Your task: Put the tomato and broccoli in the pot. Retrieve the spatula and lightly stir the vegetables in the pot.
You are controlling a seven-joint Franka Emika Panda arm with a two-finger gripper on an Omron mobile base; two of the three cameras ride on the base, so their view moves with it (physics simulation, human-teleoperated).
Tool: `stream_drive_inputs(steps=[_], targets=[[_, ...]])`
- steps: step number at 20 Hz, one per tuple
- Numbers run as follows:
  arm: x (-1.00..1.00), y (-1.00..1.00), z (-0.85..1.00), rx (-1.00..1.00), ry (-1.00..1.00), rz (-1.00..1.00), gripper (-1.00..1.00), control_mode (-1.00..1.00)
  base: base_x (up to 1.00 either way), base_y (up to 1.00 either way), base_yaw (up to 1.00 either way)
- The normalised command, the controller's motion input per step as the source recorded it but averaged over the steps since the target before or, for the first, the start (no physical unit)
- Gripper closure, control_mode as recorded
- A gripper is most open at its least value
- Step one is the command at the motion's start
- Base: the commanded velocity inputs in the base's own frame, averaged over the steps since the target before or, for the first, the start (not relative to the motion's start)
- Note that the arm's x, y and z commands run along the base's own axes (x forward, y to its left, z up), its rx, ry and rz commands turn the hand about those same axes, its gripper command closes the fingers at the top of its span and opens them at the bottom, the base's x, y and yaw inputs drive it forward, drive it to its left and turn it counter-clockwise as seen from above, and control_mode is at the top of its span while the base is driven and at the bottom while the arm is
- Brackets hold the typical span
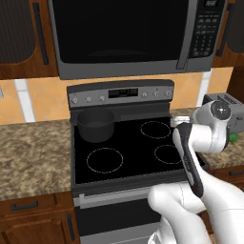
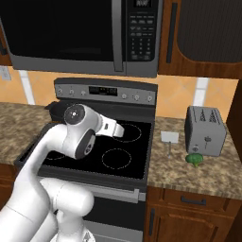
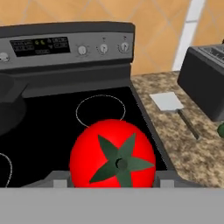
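In the hand view the red tomato (image 3: 113,153), with its green star-shaped calyx, fills the gap between my finger tips; my gripper (image 3: 113,180) is shut on it above the black stovetop (image 3: 52,140), near the right rear burner ring. The dark grey pot (image 1: 96,125) stands on the left rear burner, to the left of the hand and apart from it; the arm partly covers the pot (image 2: 56,109) in the right base view. The green broccoli (image 2: 194,159) lies on the right counter in front of the toaster. The spatula (image 2: 169,140), with a white blade and thin handle, lies on the counter beside the stove.
A grey toaster (image 2: 204,130) stands on the right granite counter. The stove's control panel (image 1: 120,94) rises behind the burners, and a microwave (image 1: 128,33) hangs above. More granite counter (image 1: 33,152) lies to the left of the stove.
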Motion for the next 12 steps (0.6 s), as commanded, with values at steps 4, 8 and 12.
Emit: stream_drive_inputs(steps=[4,8,12], targets=[[0.08,1.0,0.36,0.0,0.0,0.08,1.0,-1.0,0.0,0.0,0.0],[0.01,1.0,0.33,0.0,0.0,0.1,1.0,-1.0,0.0,0.0,0.0],[0.0,1.0,0.34,0.0,0.0,0.1,1.0,-1.0,0.0,0.0,0.0]])
